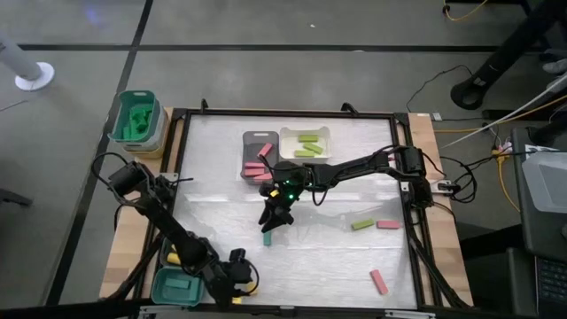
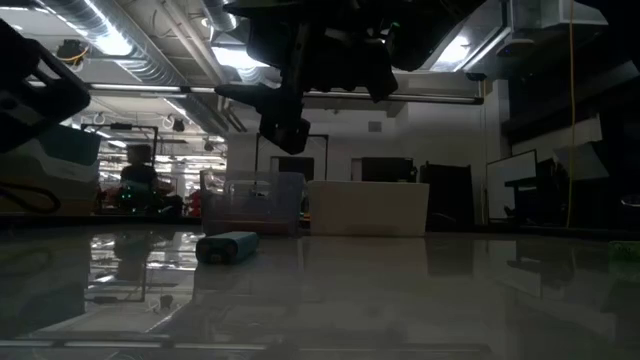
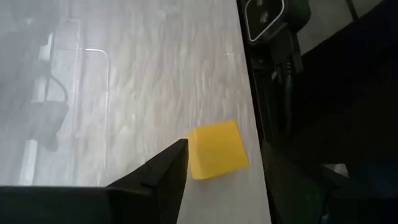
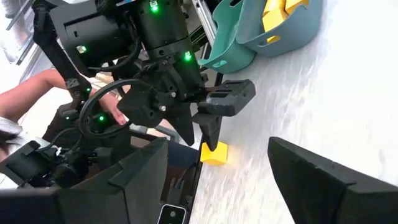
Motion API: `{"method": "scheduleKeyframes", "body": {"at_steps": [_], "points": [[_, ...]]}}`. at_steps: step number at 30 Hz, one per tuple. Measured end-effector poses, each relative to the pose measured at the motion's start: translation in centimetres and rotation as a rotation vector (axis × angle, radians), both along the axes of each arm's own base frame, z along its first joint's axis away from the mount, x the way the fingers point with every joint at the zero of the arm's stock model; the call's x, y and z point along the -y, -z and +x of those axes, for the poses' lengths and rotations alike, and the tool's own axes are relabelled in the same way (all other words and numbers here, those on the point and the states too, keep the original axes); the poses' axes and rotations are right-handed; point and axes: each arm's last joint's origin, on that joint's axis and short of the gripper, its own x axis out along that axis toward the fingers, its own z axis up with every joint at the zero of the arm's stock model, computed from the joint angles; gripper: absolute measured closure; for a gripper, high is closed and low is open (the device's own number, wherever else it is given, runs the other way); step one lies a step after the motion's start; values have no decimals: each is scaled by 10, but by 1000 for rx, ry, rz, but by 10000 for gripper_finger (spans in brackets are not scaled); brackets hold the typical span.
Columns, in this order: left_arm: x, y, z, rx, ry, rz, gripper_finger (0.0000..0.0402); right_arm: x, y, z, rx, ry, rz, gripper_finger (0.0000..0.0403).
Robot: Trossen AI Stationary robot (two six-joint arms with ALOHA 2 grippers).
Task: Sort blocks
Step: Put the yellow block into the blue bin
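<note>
— While the left gripper point(image 3: 221, 174) was held low at the table's point(image 1: 337, 257) near edge, where was the yellow cube point(image 3: 216, 149) seen?
— It was seen lying on the table surface between the gripper's two dark fingers point(image 3: 165, 171), which were spread apart and not closed on it; whether the nearer finger was touched could not be told. In the right wrist view the same cube point(image 4: 214, 154) was shown just below the fingertips, beside a teal tray point(image 4: 273, 31) in which yellow blocks were kept.
— And how was the right gripper point(image 1: 275, 215) placed?
— It was held above the middle of the table with its jaws wide open and nothing between them. A teal block point(image 1: 267, 237) was found on the table just below it, apart from the fingers.
— Were other blocks noted?
— Pink blocks were seen in the grey tray point(image 1: 251, 139), green ones in the white tray point(image 1: 288, 135).
</note>
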Motion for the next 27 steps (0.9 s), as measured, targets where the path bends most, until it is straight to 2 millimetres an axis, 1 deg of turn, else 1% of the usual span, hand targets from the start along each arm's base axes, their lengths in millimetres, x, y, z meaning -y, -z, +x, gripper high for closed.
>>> {"method": "scheduleKeyframes", "body": {"at_steps": [22,27], "points": [[0,0,0,4,1,-2,208,0,0,0,1,7,-3,125],[4,9,4,17,11,-17,208,1,0,1,2,32,-14,125]]}}
